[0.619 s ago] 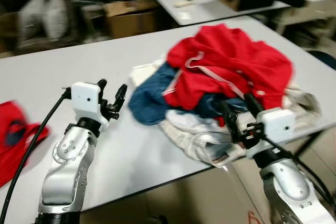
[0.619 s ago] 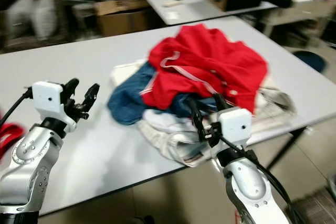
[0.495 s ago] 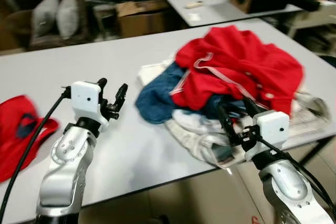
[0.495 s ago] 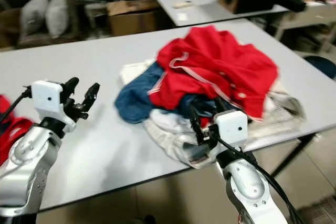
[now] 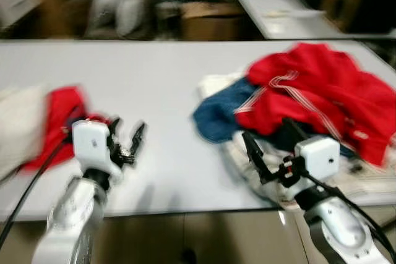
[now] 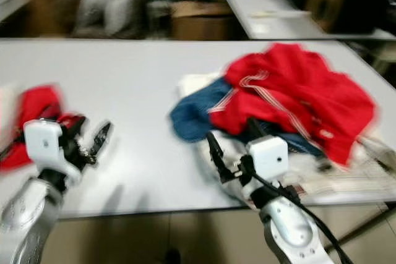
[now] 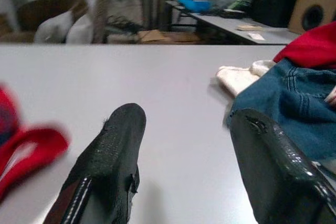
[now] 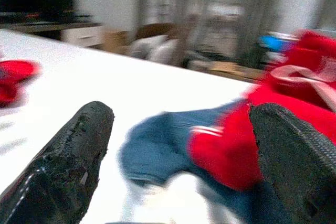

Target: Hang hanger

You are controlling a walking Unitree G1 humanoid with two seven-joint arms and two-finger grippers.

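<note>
A heap of clothes lies on the right part of the white table [image 5: 142,72]: a red top [image 5: 322,97] uppermost, blue denim [image 5: 219,112] under it, and pale garments [image 5: 247,156] at the near edge. My left gripper [image 5: 129,133] is open above the table's near left part, its fingers [image 7: 118,145] spread with nothing between them. My right gripper [image 5: 269,143] is open too, at the near edge of the heap, pointing at the denim [image 8: 157,150] and the red top [image 8: 294,77].
A second red garment [image 5: 59,115] lies on the left of the table beside a pale cloth [image 5: 18,122]. Behind the table stand another table [image 5: 278,17], a cardboard box [image 5: 210,20] and cushions [image 5: 120,7]. The picture is blurred.
The whole picture has shifted right, so the camera has turned left; the red garment on the left shows more. Both grippers stay open in the same pose.
</note>
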